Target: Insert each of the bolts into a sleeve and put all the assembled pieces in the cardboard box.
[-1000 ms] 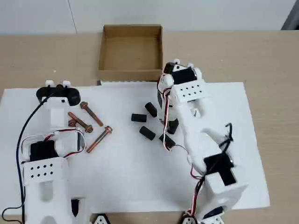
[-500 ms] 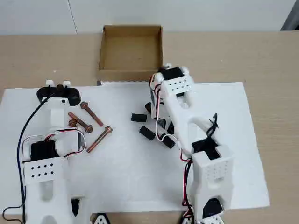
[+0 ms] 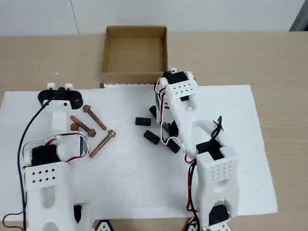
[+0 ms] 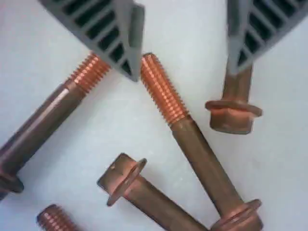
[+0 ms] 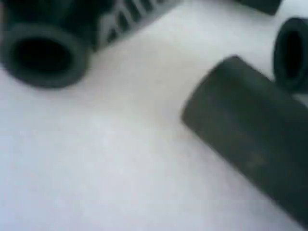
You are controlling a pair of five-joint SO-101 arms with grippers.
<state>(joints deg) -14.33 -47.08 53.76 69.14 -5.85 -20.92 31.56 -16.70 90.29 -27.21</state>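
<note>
Several copper bolts lie on the white sheet at the left. My left gripper hangs open just above them, with one bolt's threaded tip between its fingers and another bolt's head under one finger. My right gripper holds a black sleeve. Several black sleeves lie in the middle of the sheet. My right arm bends down over them, its gripper low among the sleeves. One sleeve lies on its side close to the camera; another shows its open end. The cardboard box stands empty at the back.
The white sheet covers most of the wooden table. The box touches the sheet's far edge. Wires loop along both arms. The sheet's near middle and right side are bare.
The right arm has folded in: its elbel section swung left and nearer, and its wrist shifted slightly left over the sleeves. The left arm and the bolts have not moved.
</note>
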